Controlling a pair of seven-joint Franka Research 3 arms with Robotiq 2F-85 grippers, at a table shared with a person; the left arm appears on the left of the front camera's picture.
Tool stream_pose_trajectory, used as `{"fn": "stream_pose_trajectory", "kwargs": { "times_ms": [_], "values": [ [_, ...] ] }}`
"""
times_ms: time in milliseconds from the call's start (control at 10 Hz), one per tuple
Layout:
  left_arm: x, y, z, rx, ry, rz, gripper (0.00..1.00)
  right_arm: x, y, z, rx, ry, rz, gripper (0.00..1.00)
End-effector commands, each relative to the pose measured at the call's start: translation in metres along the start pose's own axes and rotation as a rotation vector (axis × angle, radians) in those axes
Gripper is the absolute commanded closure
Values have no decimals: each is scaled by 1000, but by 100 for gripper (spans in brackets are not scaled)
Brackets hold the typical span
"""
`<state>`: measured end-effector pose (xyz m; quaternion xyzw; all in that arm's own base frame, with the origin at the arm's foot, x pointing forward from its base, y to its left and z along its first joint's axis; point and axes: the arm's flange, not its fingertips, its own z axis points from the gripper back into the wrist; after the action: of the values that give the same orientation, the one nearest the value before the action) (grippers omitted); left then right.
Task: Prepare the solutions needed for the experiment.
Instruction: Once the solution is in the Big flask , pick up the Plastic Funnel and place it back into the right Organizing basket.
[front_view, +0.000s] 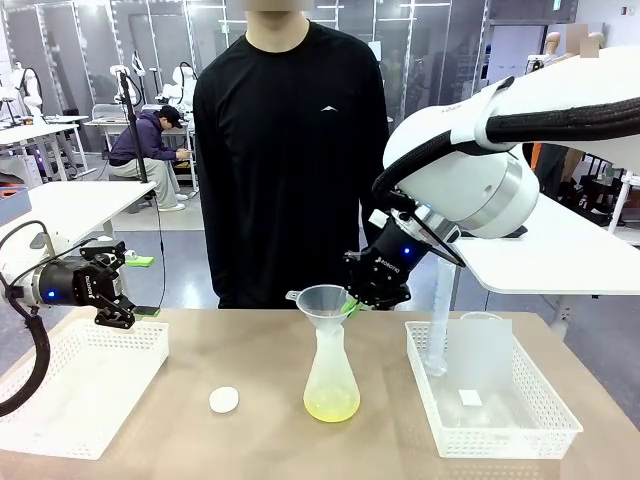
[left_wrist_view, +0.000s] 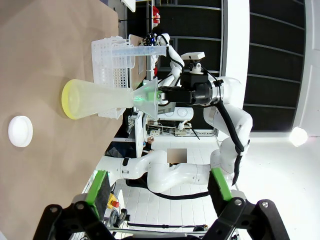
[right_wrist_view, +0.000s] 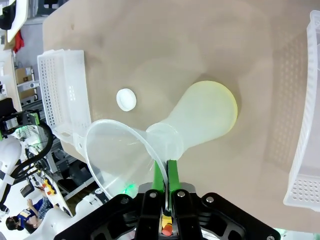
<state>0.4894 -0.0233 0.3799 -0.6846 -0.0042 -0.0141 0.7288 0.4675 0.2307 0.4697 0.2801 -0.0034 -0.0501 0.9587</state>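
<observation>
A clear conical flask (front_view: 330, 375) stands mid-table with a shallow layer of pale yellow-green solution (front_view: 331, 406) at its bottom. In its neck sits a clear funnel (front_view: 322, 300). My right gripper (front_view: 351, 306) is shut on the funnel's rim on the far right side. The right wrist view shows its green fingers (right_wrist_view: 159, 175) pinched on the thin edge of the funnel (right_wrist_view: 117, 147), with the flask (right_wrist_view: 205, 117) beyond. My left gripper (front_view: 128, 286) hangs open and holds nothing above the left basket; its view shows its fingertips (left_wrist_view: 97, 184) wide apart and the flask (left_wrist_view: 95, 99) far off.
A small white round disc (front_view: 224, 399) lies left of the flask. A white basket (front_view: 90, 380) sits at the left. Another white basket (front_view: 500, 425) at the right holds a measuring cylinder (front_view: 437, 340) and a beaker (front_view: 485, 350). A person (front_view: 290, 150) stands at the far edge.
</observation>
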Motion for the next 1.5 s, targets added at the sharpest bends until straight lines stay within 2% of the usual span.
{"fn": "stream_pose_trajectory", "kwargs": {
  "times_ms": [0, 600, 1000, 1400],
  "values": [
    [0, -2, 0, -4, -2, -1, 0, -9, 6, 7, -15, 3, -41, 100],
    [0, -2, 0, -4, -2, -1, 0, -40, 32, 60, -83, -120, 17, 100],
    [0, -2, 0, -4, -2, -1, 0, -57, 50, 102, -31, -190, 119, 100],
    [0, -2, 0, -4, -2, -1, 0, -51, 33, 120, -23, -190, 105, 100]
  ]
}}
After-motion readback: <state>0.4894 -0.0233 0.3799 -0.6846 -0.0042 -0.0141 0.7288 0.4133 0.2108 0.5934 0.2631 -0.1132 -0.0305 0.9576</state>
